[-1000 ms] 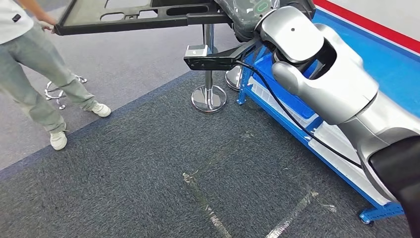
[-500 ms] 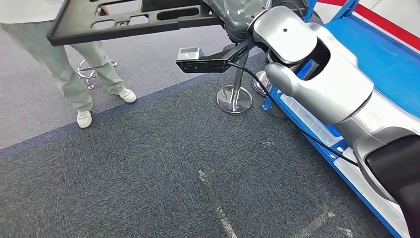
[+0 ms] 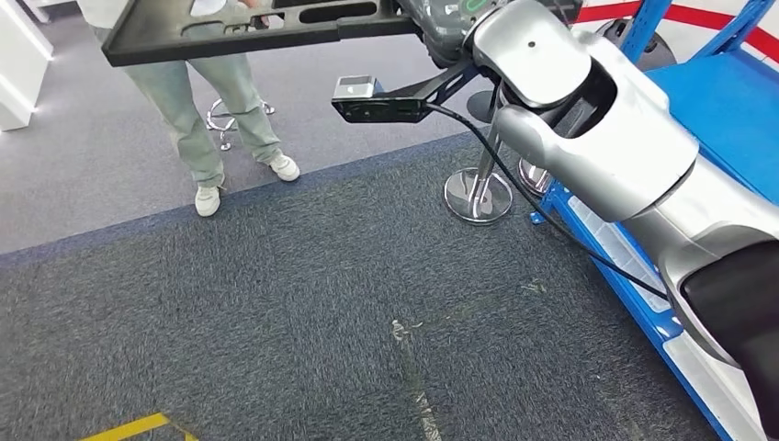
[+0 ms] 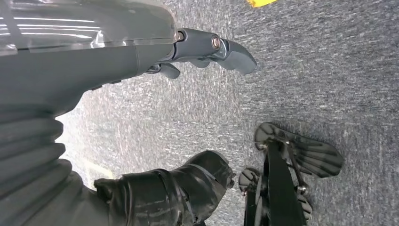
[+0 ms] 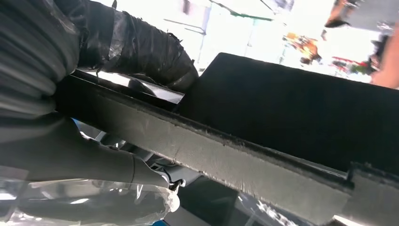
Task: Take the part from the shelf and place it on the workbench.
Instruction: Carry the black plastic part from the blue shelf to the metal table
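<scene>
At top of your head view, the part (image 3: 239, 32), a flat black panel w/ slots, is held out level over the floor. Your right hand (image 3: 450, 23) grips its near end; in the right wrist view the fingers (image 5: 141, 52) wrap over the panel's edge and the thumb sits under it. A person (image 3: 197, 101) in grey trousers stands at the far end, w/ a hand on the part. Below it you see dark carpet (image 3: 303, 312), a chrome post base (image 3: 478, 195), and a blue shelf (image 3: 716, 101) at right. Your left hand (image 4: 141, 52) hangs over the carpet holding nothing, fingers loosely extended.
</scene>
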Controlling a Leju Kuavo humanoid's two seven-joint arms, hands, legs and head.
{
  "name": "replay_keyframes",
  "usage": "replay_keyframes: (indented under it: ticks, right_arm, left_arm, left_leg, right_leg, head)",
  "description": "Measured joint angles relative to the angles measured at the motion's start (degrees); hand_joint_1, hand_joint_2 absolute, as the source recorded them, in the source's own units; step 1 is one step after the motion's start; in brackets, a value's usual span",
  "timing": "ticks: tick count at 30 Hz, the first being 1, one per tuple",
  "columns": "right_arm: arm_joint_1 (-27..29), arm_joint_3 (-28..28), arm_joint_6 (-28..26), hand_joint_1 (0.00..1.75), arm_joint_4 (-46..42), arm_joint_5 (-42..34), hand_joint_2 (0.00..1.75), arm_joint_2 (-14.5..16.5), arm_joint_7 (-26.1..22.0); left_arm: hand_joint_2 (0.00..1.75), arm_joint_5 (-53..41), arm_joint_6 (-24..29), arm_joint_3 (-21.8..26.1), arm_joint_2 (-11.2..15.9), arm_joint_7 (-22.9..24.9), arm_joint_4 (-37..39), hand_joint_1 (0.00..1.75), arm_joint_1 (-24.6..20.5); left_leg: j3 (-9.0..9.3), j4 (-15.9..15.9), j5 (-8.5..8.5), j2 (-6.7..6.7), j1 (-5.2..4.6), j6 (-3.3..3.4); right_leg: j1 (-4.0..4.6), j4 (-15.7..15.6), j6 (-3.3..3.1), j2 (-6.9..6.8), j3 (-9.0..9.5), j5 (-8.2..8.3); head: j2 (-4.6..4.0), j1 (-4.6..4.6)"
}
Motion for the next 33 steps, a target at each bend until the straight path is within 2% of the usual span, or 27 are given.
replay_keyframes:
  ticks: [1,2,3,5,6,8,9,10,11,13,15,16,17,18,19,20,22,23,24,26,27,28,30,32,33]
  right_arm:
    - [-0.16,0.0,0.11,1.75,0.0,0.0,1.75,0.0,0.02]
    - [-0.2,0.01,0.21,1.75,0.01,-0.01,1.75,0.0,0.02]
    - [-0.19,0.01,0.28,1.75,0.01,-0.01,1.75,0.0,0.02]
    - [-0.27,0.02,0.36,1.75,0.02,-0.01,1.75,0.0,0.02]
    - [-0.47,0.02,0.36,1.75,0.02,0.0,1.75,0.0,0.02]
    - [-0.99,0.02,0.37,1.75,0.03,0.0,1.75,-0.02,0.02]
    - [-1.21,0.02,0.38,1.75,0.04,0.0,1.75,-0.03,0.01]
    - [-1.31,0.03,0.42,1.75,0.04,0.0,1.75,-0.03,0.0]
    - [-1.3,0.04,0.48,1.75,0.07,0.0,1.75,-0.07,-0.01]
    - [-1.38,0.12,0.59,1.75,0.09,0.0,1.75,-0.22,0.02]
    - [-1.52,0.3,0.7,1.75,0.11,-0.02,1.75,-0.42,0.17]
    - [-1.52,0.48,0.79,1.75,0.1,-0.05,1.75,-0.47,0.27]
    - [-1.4,0.67,0.9,1.75,0.09,-0.11,1.75,-0.55,0.36]
    - [-1.23,0.86,1.01,1.75,0.05,-0.16,1.75,-0.65,0.41]
    - [-1.08,1.01,1.12,1.75,-0.01,-0.23,1.75,-0.77,0.44]
    - [-0.97,1.08,1.18,1.75,-0.07,-0.3,1.75,-0.94,0.47]
    - [-0.89,1.09,1.2,1.75,-0.22,-0.41,1.75,-1.24,0.56]
    - [-0.73,1.09,1.17,1.75,-0.31,-0.45,1.75,-1.34,0.66]
    - [-0.42,1.1,1.13,1.75,-0.37,-0.49,1.75,-1.39,0.81]
    - [0.48,1.14,0.98,1.75,-0.46,-0.5,1.75,-1.42,1.11]
    - [0.92,1.15,0.89,1.75,-0.48,-0.45,1.75,-1.44,1.25]
    - [1.24,1.17,0.74,1.75,-0.49,-0.39,1.75,-1.46,1.35]
    - [1.82,1.17,0.27,1.75,-0.45,-0.26,1.75,-1.54,1.5]
    - [2.82,1.17,-0.39,1.75,-0.37,-0.19,1.75,-1.61,1.49]
    - [3.51,1.18,-0.66,1.75,-0.28,-0.16,1.75,-1.63,1.43]
  left_arm:
    - [1.75,-0.09,0.01,0.0,-0.04,-0.04,0.0,0.0,-0.07]
    - [1.75,-0.14,0.01,0.0,-0.1,-0.08,0.0,0.0,-0.11]
    - [1.75,-0.15,0.01,0.0,-0.15,-0.09,0.0,0.0,-0.12]
    - [1.75,-0.16,0.01,0.0,-0.19,-0.09,0.0,0.0,-0.1]
    - [1.75,-0.17,0.01,0.0,-0.19,-0.1,0.0,0.0,-0.13]
    - [1.75,-0.2,0.01,0.0,-0.19,-0.2,0.0,0.0,-0.29]
    - [1.75,-0.22,-0.04,0.0,-0.19,-0.3,0.0,0.0,-0.38]
    - [1.75,-0.26,-0.2,0.0,-0.19,-0.46,0.0,0.0,-0.4]
    - [1.75,-0.29,-0.45,0.0,-0.18,-0.67,0.0,0.0,-0.36]
    - [1.75,-0.35,-1.25,0.0,-0.16,-1.17,0.0,0.0,-0.26]
    - [1.75,-0.37,-1.97,0.0,-0.15,-1.48,0.0,0.0,-0.33]
    - [1.75,-0.36,-2.23,0.0,-0.15,-1.54,0.0,0.0,-0.39]
    - [1.75,-0.3,-2.42,0.0,-0.15,-1.52,0.0,0.0,-0.45]
    - [1.75,-0.22,-2.54,0.01,-0.15,-1.4,0.0,0.0,-0.48]
    - [1.75,-0.14,-2.58,0.01,-0.16,-1.2,0.0,0.0,-0.5]
    - [1.75,-0.03,-2.57,0.02,-0.16,-0.85,0.0,0.0,-0.47]
    - [1.75,0.18,-2.38,0.02,-0.15,0.09,0.0,0.0,-0.43]
    - [1.75,0.26,-2.19,0.02,-0.14,0.58,0.0,0.0,-0.42]
    - [1.75,0.31,-1.92,0.02,-0.13,1.01,0.0,0.0,-0.38]
    - [1.75,0.32,-1.37,0.02,-0.09,1.81,0.0,0.0,-0.15]
    - [1.75,0.31,-1.16,0.02,-0.12,2.25,0.0,0.0,-0.02]
    - [1.75,0.29,-1.02,0.02,-0.14,2.71,0.01,0.0,0.02]
    - [1.75,0.14,-0.8,0.02,-0.19,3.84,0.02,0.0,-0.12]
    - [1.75,-0.16,-0.37,0.02,-0.15,5.36,0.02,0.0,-0.25]
    - [1.75,-0.3,0.24,0.02,-0.12,6.31,0.02,0.0,-0.27]
  left_leg:
    - [-1.71,3.2,-0.94,0.32,0.07,-0.09]
    - [-2.71,4.92,-1.06,0.44,0.09,-0.1]
    - [-2.6,4.47,-0.16,0.51,0.06,0.0]
    - [0.5,-1.58,3.4,1.25,-0.2,0.54]
    - [2.48,-5.42,4.64,2.53,-0.62,0.99]
    - [4.87,-9.96,5.49,4.27,-1.6,1.95]
    - [5.23,-10.79,5.3,4.55,-2.0,2.34]
    - [5.41,-11.14,5.46,3.86,-2.14,2.65]
    - [5.63,-11.51,5.62,3.22,-1.96,2.94]
    - [6.21,-12.46,6.01,2.02,-1.61,3.43]
    - [6.42,-12.74,6.15,0.86,-1.43,3.76]
    - [6.39,-12.65,6.12,0.21,-1.42,3.86]
    - [6.39,-12.51,6.07,-0.52,-1.38,3.95]
    - [6.4,-12.31,5.96,-1.35,-1.3,3.93]
    - [6.39,-12.01,5.79,-2.18,-1.17,3.83]
    - [6.33,-11.56,5.53,-3.05,-1.0,3.59]
    - [5.74,-10.34,4.94,-4.65,-0.8,2.85]
    - [5.38,-9.9,4.8,-5.32,-0.64,2.44]
    - [5.06,-9.75,4.83,-5.95,-0.46,2.06]
    - [4.75,-9.89,5.09,-6.86,-0.08,1.45]
    - [4.52,-9.52,4.82,-6.26,-0.17,1.22]
    - [3.93,-8.19,4.04,-4.94,-0.3,1.01]
    - [1.45,-2.44,1.14,-1.46,-0.48,0.69]
    - [-1.5,3.87,-1.07,-0.01,-0.44,0.68]
    - [-1.94,4.8,-0.95,0.23,-0.49,0.86]
  right_leg:
    - [0.12,0.03,-0.08,-0.69,0.1,-0.11]
    - [0.23,0.04,-0.12,-1.4,0.2,-0.23]
    - [0.36,0.06,-0.15,-2.1,0.32,-0.38]
    - [0.57,0.07,-0.12,-3.31,0.64,-0.7]
    - [0.63,-0.02,-0.05,-3.89,0.83,-0.85]
    - [0.87,-0.28,0.3,-4.98,1.12,-1.08]
    - [0.95,-0.49,0.53,-5.54,1.26,-1.16]
    - [1.07,-0.66,0.8,-6.13,1.45,-1.26]
    - [0.98,-0.65,1.09,-5.97,1.58,-1.47]
    - [0.85,1.5,1.47,-3.77,0.82,-3.12]
    - [0.77,7.98,1.55,-1.11,-2.36,-6.28]
    - [0.76,11.69,1.59,-0.67,-4.4,-7.51]
    - [0.71,14.14,1.69,-0.46,-5.93,-7.75]
    - [0.59,14.65,1.83,-0.34,-6.62,-6.89]
    - [0.41,13.08,1.97,-0.21,-6.32,-5.09]
    - [0.07,9.7,2.17,0.38,-5.1,-2.72]
    - [-0.54,3.63,2.43,2.69,-2.6,-0.15]
    - [-0.63,1.98,2.44,3.55,-1.86,0.19]
    - [-0.48,1.62,2.25,3.8,-1.61,-0.12]
    - [-0.27,1.29,1.54,2.56,-1.32,0.01]
    - [-0.29,1.08,1.16,1.89,-1.12,0.1]
    - [-0.34,0.86,0.83,1.23,-0.96,0.23]
    - [-0.12,0.7,0.43,0.08,-0.8,0.29]
    - [0.21,0.71,0.24,-1.16,-0.78,0.25]
    - [0.36,0.71,0.2,-1.82,-0.76,0.21]
  head:
    - [0.0,-0.03]
    - [0.0,-0.07]
    - [0.0,-0.08]
    - [0.0,-0.07]
    - [0.0,-0.05]
    - [0.0,-0.06]
    - [0.0,-0.03]
    - [0.0,-0.03]
    - [0.0,0.04]
    - [0.0,0.26]
    - [0.0,0.49]
    - [0.0,0.55]
    - [0.0,0.54]
    - [0.0,0.53]
    - [0.0,0.54]
    - [0.0,0.55]
    - [0.0,0.51]
    - [0.0,0.51]
    - [0.0,0.51]
    - [0.0,0.55]
    - [0.0,0.39]
    - [0.0,0.17]
    - [0.0,-0.25]
    - [0.0,-0.32]
    - [0.0,-0.33]
